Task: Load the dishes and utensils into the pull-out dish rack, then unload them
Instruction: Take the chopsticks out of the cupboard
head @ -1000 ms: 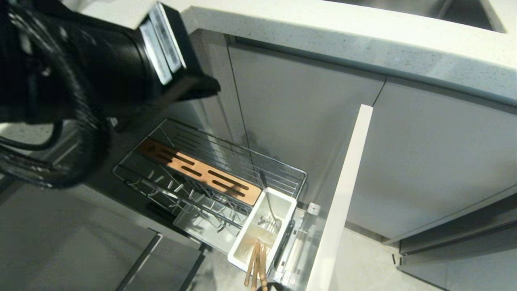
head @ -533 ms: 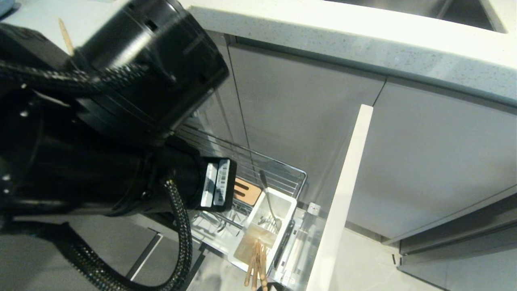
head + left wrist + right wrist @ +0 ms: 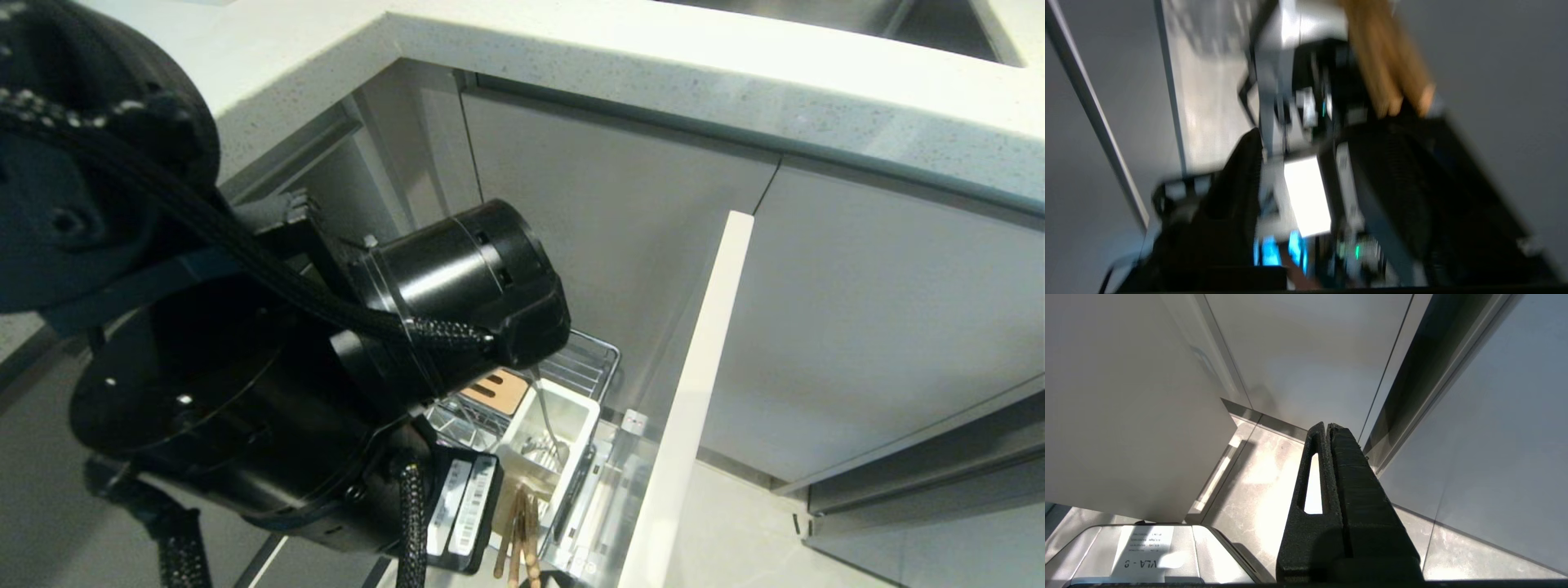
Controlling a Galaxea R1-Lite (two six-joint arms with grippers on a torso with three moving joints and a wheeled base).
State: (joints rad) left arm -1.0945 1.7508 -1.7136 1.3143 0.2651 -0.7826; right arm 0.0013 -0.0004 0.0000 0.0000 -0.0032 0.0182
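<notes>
1. The countertop point(image 3: 653, 57) is pale speckled stone with a smooth, slightly sheened top.
2. The cabinet fronts point(image 3: 620, 245) are flat grey panels, smooth and matt.
3. The pull-out dish rack point(image 3: 589, 359) is bright chrome wire, glossy.
4. Its slotted strip point(image 3: 496, 390) is warm brown wood, satin.
5. The cutlery tub point(image 3: 563, 420) is smooth white plastic.
6. The spoon point(image 3: 549, 416) is shiny metal.
7. The chopsticks point(image 3: 519, 535) are light bare wood, matt.
8. The left arm point(image 3: 457, 286) has a black casing with a soft gloss and a braided woven cable sleeve.
9. The right gripper point(image 3: 1329, 426) has rough, grainy black fingers.
10. The floor point(image 3: 1257, 473) is polished, marbled pale tile.
</notes>
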